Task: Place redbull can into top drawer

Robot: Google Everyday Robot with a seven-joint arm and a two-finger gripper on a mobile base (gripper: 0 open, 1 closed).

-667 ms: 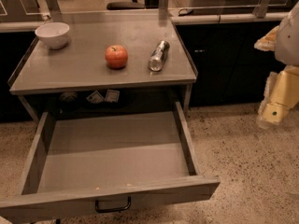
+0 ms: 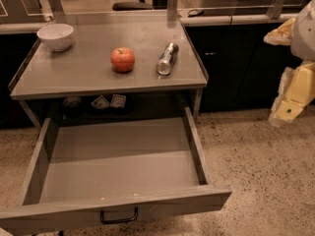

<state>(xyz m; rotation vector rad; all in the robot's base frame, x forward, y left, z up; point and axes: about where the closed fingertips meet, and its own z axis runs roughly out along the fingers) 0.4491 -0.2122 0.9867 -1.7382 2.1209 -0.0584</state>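
The redbull can (image 2: 167, 59) lies on its side on the grey tabletop (image 2: 88, 75), right of a red apple (image 2: 122, 59). The top drawer (image 2: 118, 161) is pulled wide open below the tabletop, and its inside is bare. Its grey front panel with the black handle (image 2: 119, 217) is at the bottom of the view. My gripper (image 2: 288, 109) hangs at the far right, beyond the table's right edge and over the floor, well apart from the can.
A white bowl (image 2: 56, 36) stands at the tabletop's back left. Dark cabinets (image 2: 241, 63) and a counter run behind and to the right. Speckled floor (image 2: 261, 176) lies right of the drawer. Small items (image 2: 109, 102) sit on a shelf behind the drawer.
The arm at the right edge has shifted slightly. The can, apple, bowl and drawer have not moved.
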